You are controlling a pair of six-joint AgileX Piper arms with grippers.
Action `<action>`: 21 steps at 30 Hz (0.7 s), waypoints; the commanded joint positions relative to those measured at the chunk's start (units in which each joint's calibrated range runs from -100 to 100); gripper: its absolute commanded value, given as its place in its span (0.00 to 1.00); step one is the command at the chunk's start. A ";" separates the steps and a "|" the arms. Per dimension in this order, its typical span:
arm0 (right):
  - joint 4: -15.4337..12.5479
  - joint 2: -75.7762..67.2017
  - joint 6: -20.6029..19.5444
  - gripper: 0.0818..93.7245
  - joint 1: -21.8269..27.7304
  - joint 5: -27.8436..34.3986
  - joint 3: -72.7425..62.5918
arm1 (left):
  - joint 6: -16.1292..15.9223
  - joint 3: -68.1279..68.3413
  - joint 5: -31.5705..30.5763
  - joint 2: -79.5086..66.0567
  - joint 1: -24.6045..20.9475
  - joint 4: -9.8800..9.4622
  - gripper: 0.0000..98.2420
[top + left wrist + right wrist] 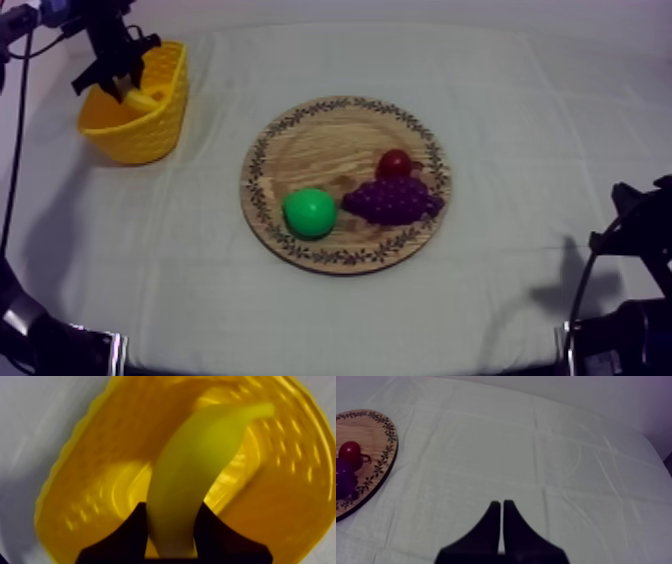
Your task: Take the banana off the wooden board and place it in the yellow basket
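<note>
My left gripper hangs over the yellow basket at the far left of the table, shut on the banana. In the left wrist view the banana stands between my two black fingers and points down into the basket. The round wooden board lies at the table's middle. My right gripper rests low at the right side, its fingers together as a narrow wedge over bare cloth.
On the board lie a green pear, a bunch of purple grapes and a small red fruit. The board's rim is seen from the right wrist too. Open cloth lies between board and basket.
</note>
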 commanded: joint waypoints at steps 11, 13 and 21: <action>-0.03 -0.02 0.00 0.00 0.01 0.02 -0.03 | -0.84 1.26 -7.53 2.89 -0.67 1.95 0.45; -0.03 -0.02 0.00 0.00 0.01 0.02 -0.03 | -1.10 1.76 -8.77 2.56 -0.70 2.21 0.47; -0.03 -0.02 0.00 0.00 0.01 0.02 -0.03 | -4.19 5.94 -15.04 -0.76 -0.82 3.59 0.29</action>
